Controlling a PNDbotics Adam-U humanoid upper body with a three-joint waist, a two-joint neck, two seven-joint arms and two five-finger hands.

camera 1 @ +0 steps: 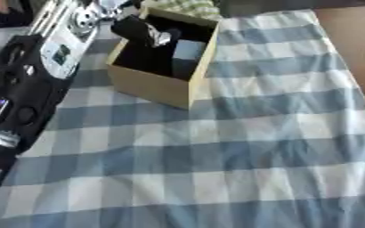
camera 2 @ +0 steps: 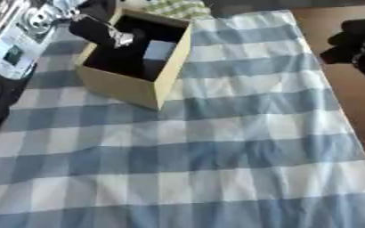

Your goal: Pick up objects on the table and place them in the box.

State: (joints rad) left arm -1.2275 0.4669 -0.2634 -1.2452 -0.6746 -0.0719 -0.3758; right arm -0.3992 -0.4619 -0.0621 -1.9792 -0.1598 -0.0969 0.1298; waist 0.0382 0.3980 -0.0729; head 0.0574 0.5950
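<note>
While the left robot hand [camera 1: 143, 30] reaches into the box [camera 1: 151, 84], blue cloth [camera 1: 240, 147] lies around.

soft, even daylight on the checked cloth [camera 1: 240, 147]. everything looks a bit blurred. the box [camera 1: 158, 87] interior sits dark in shadow.

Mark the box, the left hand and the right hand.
box [camera 1: 153, 87]: left eye view, on its tan front wall.
left hand [camera 1: 143, 30]: left eye view, on the black hand reaching into the box.
right hand [camera 2: 355, 44]: right eye view, on the dark hand at the right edge, off the cloth.
</note>
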